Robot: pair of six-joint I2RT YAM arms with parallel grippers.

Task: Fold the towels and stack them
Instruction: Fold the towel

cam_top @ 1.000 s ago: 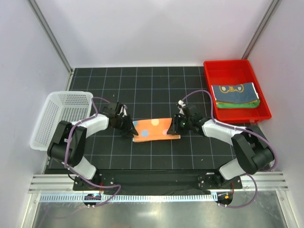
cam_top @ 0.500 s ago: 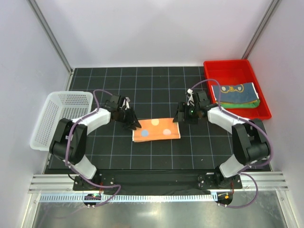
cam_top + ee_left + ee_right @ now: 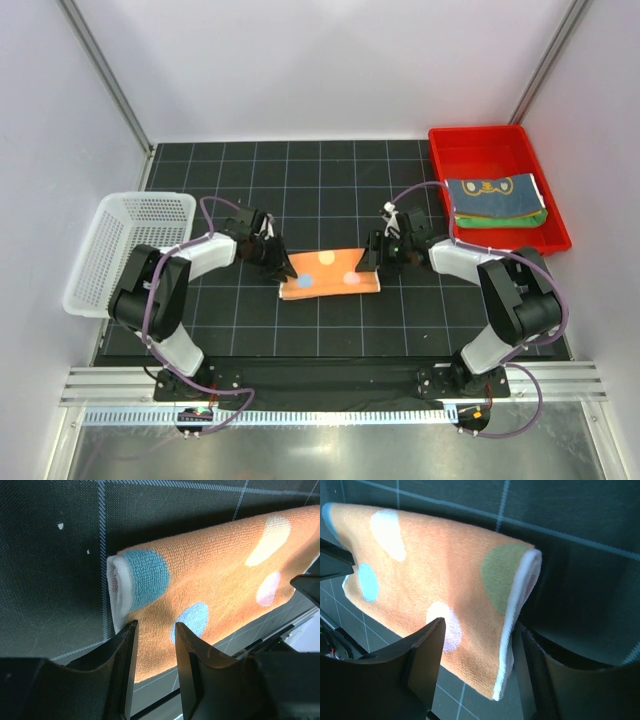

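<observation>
At mat (image 3: 330, 190) centre lies the folded towel (image 3: 328, 273). Left gripper (image 3: 277, 265) at its 9 o'clock: jaws narrow, grip unclear. Right gripper (image 3: 368, 261) at 3 o'clock: jaws wide, astride the edge. Pinch both ends level before you lift; tray (image 3: 478, 131) at 2 o'clock.

You see the orange towel (image 3: 445, 580), spotted white, blue and olive, over the dark gridded mat (image 3: 580, 510); its white-hemmed end sits between the spread fingers of the right gripper (image 3: 479, 630).
</observation>
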